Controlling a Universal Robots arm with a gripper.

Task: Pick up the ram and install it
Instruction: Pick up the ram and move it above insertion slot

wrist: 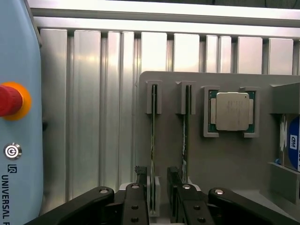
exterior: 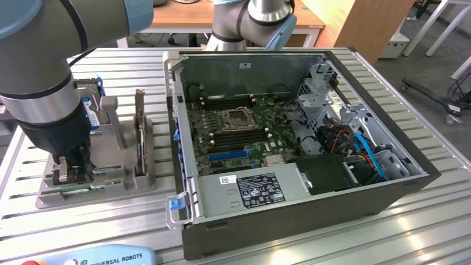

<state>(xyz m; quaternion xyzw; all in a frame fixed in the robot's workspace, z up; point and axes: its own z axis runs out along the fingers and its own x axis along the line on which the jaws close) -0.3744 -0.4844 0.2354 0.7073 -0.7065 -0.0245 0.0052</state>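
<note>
Wrist view, jaws astride ram (wrist: 153,140), processor (wrist: 232,111) nearby

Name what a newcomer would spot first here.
The opened computer case with its green motherboard sits toward the exterior view's right. On that view's left, the arm's open fingers straddle one ram stick in a gray tray, which also holds a silver processor chip.

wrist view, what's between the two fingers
In the wrist view, one ram stick, standing on edge in the grey holder, runs between the open fingers; the second stick sits outside them, toward the processor.
</note>
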